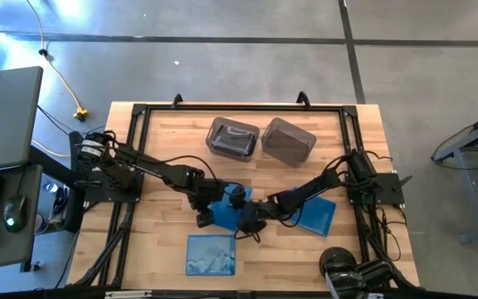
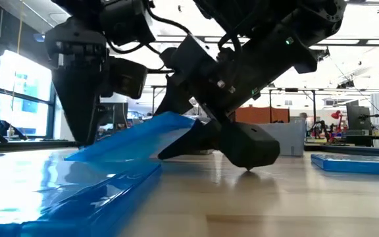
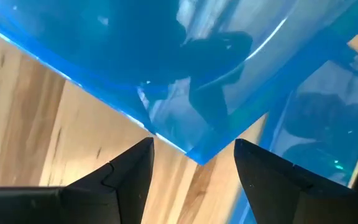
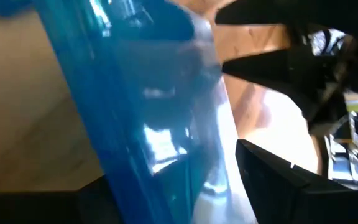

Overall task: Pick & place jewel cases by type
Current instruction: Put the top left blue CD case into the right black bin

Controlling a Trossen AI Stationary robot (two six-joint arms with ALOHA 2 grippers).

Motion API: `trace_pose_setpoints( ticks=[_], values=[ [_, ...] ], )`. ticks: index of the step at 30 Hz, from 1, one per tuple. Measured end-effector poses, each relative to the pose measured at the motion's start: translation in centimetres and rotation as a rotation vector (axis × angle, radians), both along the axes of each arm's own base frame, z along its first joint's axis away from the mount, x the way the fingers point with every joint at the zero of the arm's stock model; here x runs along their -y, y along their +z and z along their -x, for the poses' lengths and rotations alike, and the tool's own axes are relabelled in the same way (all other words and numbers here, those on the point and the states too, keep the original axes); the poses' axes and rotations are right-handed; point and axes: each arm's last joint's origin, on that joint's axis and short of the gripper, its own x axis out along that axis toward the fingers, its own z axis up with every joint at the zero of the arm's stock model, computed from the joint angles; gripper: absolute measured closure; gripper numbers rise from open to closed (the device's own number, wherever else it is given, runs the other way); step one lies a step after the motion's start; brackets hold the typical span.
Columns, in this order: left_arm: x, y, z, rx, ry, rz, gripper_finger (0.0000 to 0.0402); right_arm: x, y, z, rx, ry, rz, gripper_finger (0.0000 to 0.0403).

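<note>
A plain blue jewel case (image 1: 225, 202) sits tilted at the table's middle, between my two grippers. My right gripper (image 1: 247, 218) reaches in from the right and is closing on it. My left gripper (image 1: 204, 218) points steeply down at the case's low corner (image 3: 199, 157). It is open, with one finger on each side of that corner, and no touch shows. A cloud-patterned blue case (image 1: 211, 253) lies flat near the front edge. Another blue case (image 1: 318, 214) lies flat under the right arm. My right gripper has the blue case's raised side (image 4: 166, 124) between its two fingers, one finger (image 2: 199, 139) below the case and the other on top. The fingers slant down from the table's right. The raised side is up, and the opposite corner (image 2: 77, 155) is down at the table.
Two translucent grey bins stand at the back: the left one (image 1: 232, 137) has something dark inside, and the right one (image 1: 287, 141) is beside it. A black frame (image 1: 139, 112) rims the tabletop. Bare wood shows at the front right (image 1: 289, 257).
</note>
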Motion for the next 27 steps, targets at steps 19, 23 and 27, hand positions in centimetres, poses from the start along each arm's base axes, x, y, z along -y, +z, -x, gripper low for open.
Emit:
trace_pose_setpoints(
  ticks=[19, 23, 27],
  values=[
    [0.0, 0.5, -0.2, -0.030, 0.008, 0.106, 0.0181, -3.6, 0.1, 1.9, 0.068, -0.239, 0.327, 0.0392],
    [0.2, 1.7, -0.9, -0.003, -0.039, 0.157, 0.0181, -3.7, 0.5, 2.5, 0.100, -0.381, 0.489, 0.0370],
    [0.3, 2.9, -1.4, 0.016, -0.063, 0.123, 0.0181, -3.2, 1.4, 3.0, 0.104, -0.588, 0.740, 0.0367]
  ],
)
